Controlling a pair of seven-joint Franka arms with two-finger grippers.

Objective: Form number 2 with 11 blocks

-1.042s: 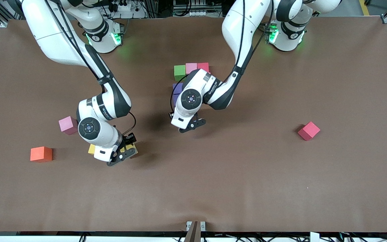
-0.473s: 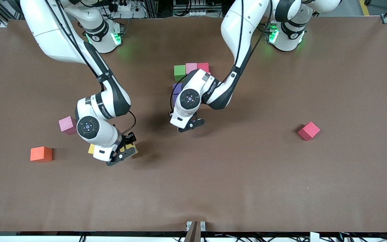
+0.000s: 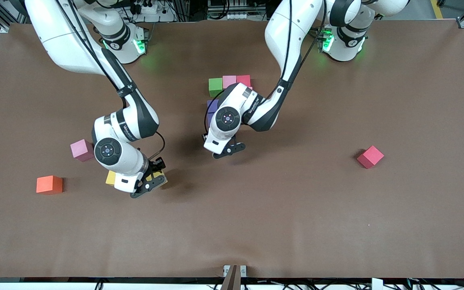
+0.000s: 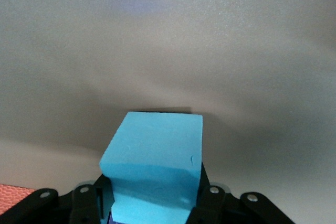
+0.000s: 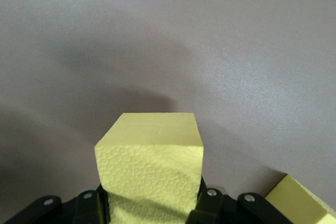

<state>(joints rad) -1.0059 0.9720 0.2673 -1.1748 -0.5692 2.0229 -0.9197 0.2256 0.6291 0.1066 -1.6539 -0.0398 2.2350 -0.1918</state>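
Observation:
My left gripper (image 4: 152, 203) is shut on a cyan block (image 4: 155, 163) and hangs over bare table close to the block cluster; in the front view the left gripper (image 3: 226, 150) hides that block. The cluster is a row of green (image 3: 215, 86), pink (image 3: 229, 81) and crimson (image 3: 243, 79) blocks, with a purple block (image 3: 212, 105) just nearer the camera; the left arm covers whatever lies beside it. My right gripper (image 3: 148, 184) is shut on a yellow block (image 5: 149, 166) just above the table. A second yellow block (image 3: 110, 177) lies beside it.
Loose blocks lie on the brown table: a pink one (image 3: 81, 149) and an orange one (image 3: 49, 184) toward the right arm's end, and a crimson one (image 3: 370, 156) toward the left arm's end. An orange patch (image 4: 13, 198) shows at the left wrist view's edge.
The right gripper has risen slightly, carrying the yellow block. The left gripper has barely moved.

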